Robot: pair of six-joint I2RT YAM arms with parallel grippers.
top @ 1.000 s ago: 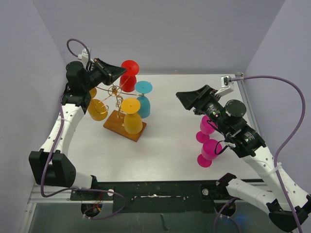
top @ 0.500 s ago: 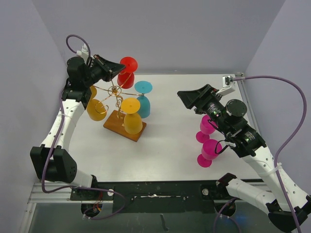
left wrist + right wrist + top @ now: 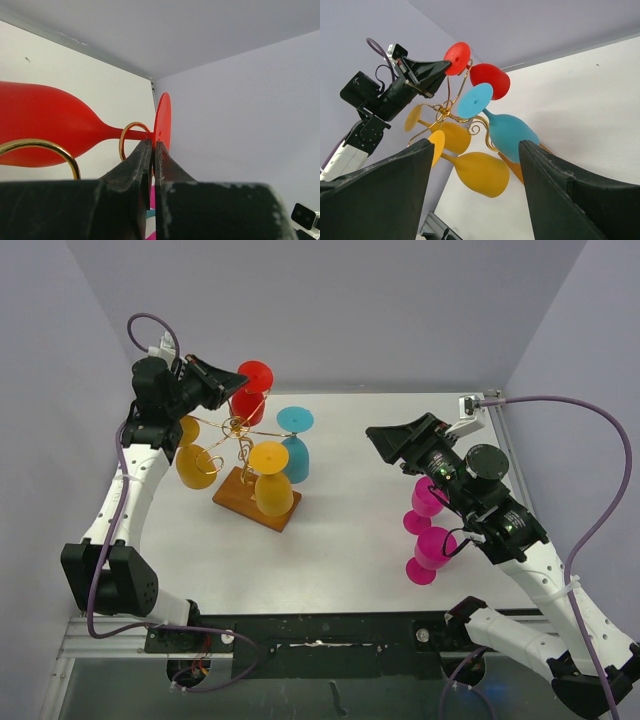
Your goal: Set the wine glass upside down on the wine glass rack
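The red wine glass hangs foot-up at the back of the gold wire rack, which stands on a wooden base. My left gripper is shut on the rim of its foot. In the left wrist view the gripper pinches the red foot disc, and the bowl lies to the left with the stem passing through a gold loop. My right gripper is open and empty, held in the air right of the rack. In the right wrist view it faces the rack and the red glass.
A teal glass and two yellow glasses hang on the other arms of the rack. Two pink glasses stand on the table under my right arm. Walls close in at the left, back and right.
My left gripper has drawn back to the upper left, and the red glass's foot has shifted left with it. The right arm has barely moved.
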